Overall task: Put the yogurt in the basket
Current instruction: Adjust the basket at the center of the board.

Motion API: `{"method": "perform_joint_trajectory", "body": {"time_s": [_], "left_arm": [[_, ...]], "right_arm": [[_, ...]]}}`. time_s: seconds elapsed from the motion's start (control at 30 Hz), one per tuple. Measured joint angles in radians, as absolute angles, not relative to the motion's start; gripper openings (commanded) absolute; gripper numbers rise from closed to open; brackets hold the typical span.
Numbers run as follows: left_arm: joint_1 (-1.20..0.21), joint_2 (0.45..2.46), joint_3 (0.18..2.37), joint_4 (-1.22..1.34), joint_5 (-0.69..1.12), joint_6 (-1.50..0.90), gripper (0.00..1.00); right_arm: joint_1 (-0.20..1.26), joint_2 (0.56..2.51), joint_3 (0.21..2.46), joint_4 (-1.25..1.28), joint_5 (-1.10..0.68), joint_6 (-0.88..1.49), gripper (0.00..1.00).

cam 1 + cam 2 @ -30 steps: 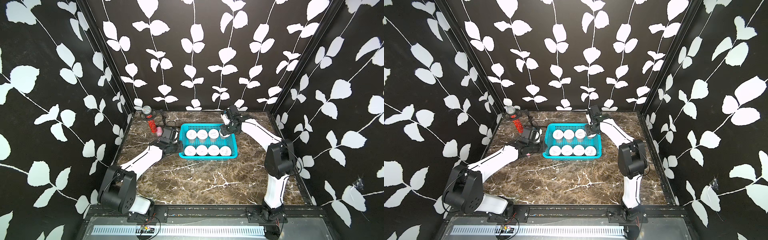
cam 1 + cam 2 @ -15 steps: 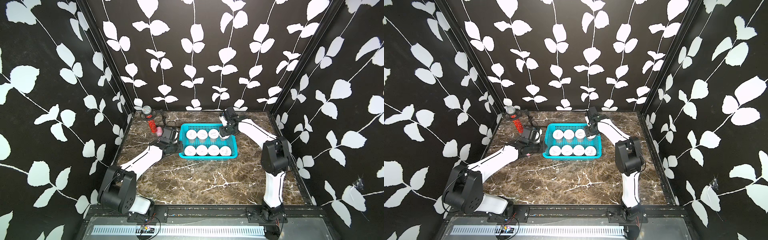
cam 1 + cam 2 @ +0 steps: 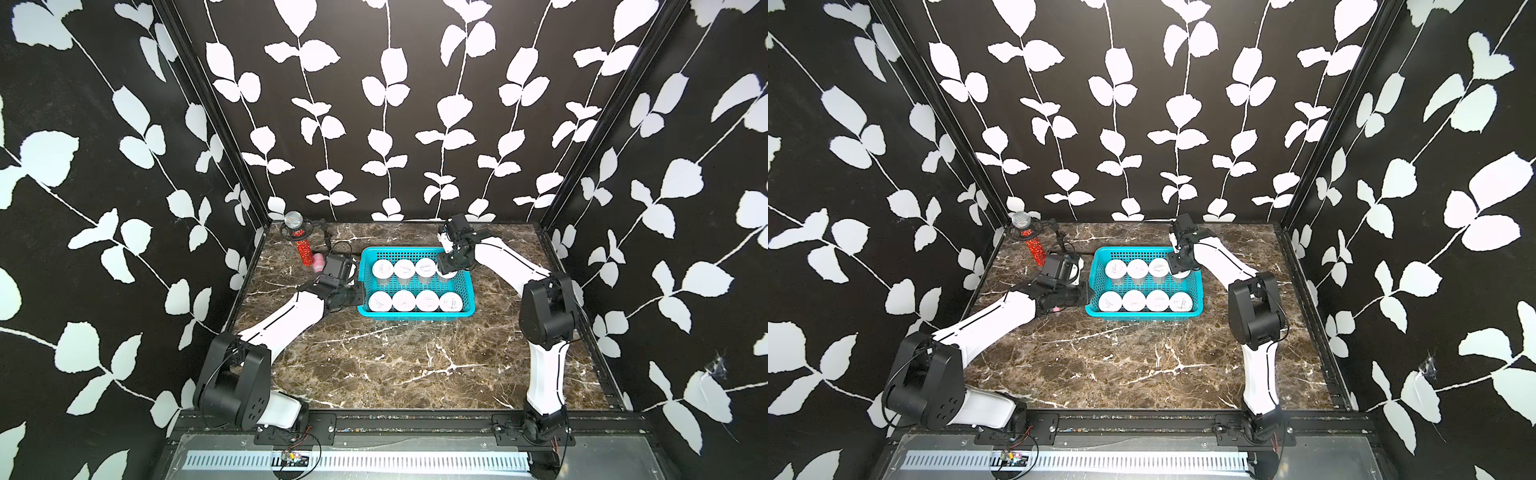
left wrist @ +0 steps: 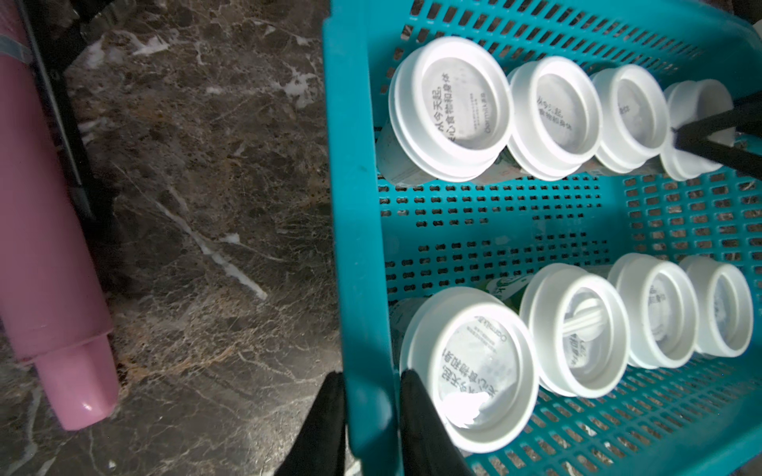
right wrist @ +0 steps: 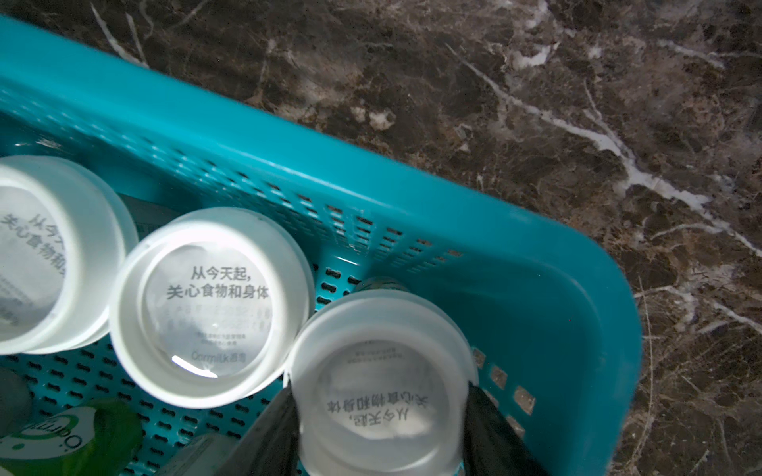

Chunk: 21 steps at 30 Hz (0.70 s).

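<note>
– Marble tabletop (image 3: 395,365), black leaf-patterned walls: where do the yogurt cups (image 3: 404,300) stand?
– All eight are in the basket (image 3: 415,312), at the centre of both top views. They stand lids up in two rows of four, packed closely within each row.
– Which cup meets a hand?
– End cup (image 5: 381,358), at the right end of the upper row, in the basket's upper right corner in both top views. Right gripper (image 5: 377,428) sits over it. Its black fingers (image 5: 272,432) press on opposite sides of the lid, clamped on that cup. The cup's foot is hidden, so whether it rests on the basket floor cannot be told.
– And the other hand?
– Left gripper (image 4: 371,424) is at the basket's left short wall, near the lower left corner in both top views. One finger lies outside the wall and one inside, pinched together on the rim. The inner finger is against or just beside the leftmost cup of the lower row.
– Beyond the basket?
– Pink bottle (image 4: 49,247) lies on its side on the marble, left of the basket and apart from it. Red glittered microphone (image 3: 303,251) is at the tabletop's upper left corner.
</note>
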<state>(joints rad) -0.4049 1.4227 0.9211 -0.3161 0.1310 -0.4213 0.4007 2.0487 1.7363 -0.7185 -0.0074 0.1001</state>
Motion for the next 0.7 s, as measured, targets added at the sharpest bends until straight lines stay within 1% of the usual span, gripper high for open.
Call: {"method": "perform_joint_trajectory", "body": {"time_s": [0.1, 0.47, 0.6, 0.7], "left_arm": [[-0.405, 1.422, 0.921, -0.316, 0.130, -0.421, 0.24], [-0.405, 1.421, 0.921, -0.316, 0.130, -0.418, 0.24], [-0.405, 1.421, 0.921, -0.316, 0.130, -0.418, 0.24], [-0.405, 1.421, 0.921, -0.316, 0.129, -0.418, 0.24]], "right_arm": [[0.402, 2.049, 1.741, -0.728, 0.011, 0.106, 0.53], [0.406, 2.081, 1.781, -0.751, 0.038, 0.131, 0.54], [0.406, 2.090, 1.789, -0.753, 0.039, 0.136, 0.56], [0.407, 2.092, 1.793, -0.756, 0.042, 0.141, 0.61]]}}
